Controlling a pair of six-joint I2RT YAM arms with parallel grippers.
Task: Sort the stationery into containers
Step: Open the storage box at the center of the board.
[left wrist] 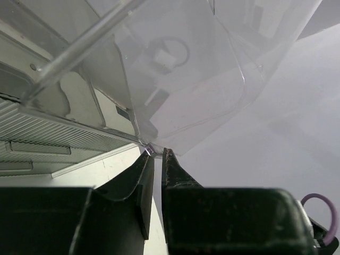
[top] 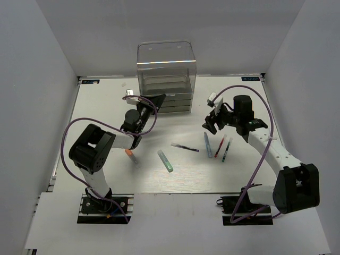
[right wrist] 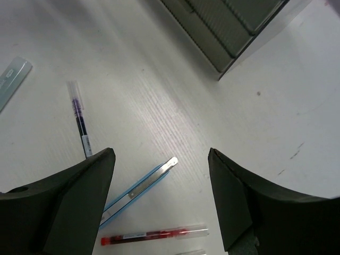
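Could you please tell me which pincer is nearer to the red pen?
Right. The right pincer hovers open above the red pen; the left pincer is far off at the front corner of the clear drawer unit.

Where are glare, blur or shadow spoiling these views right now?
Top external: even light, sharp, a rainbow glare band on the tall clear plastic drawer unit. Left wrist: see-through plastic and reflections fill the frame, hard to read; left gripper dark. Right wrist: crisp white table, right gripper silhouetted.
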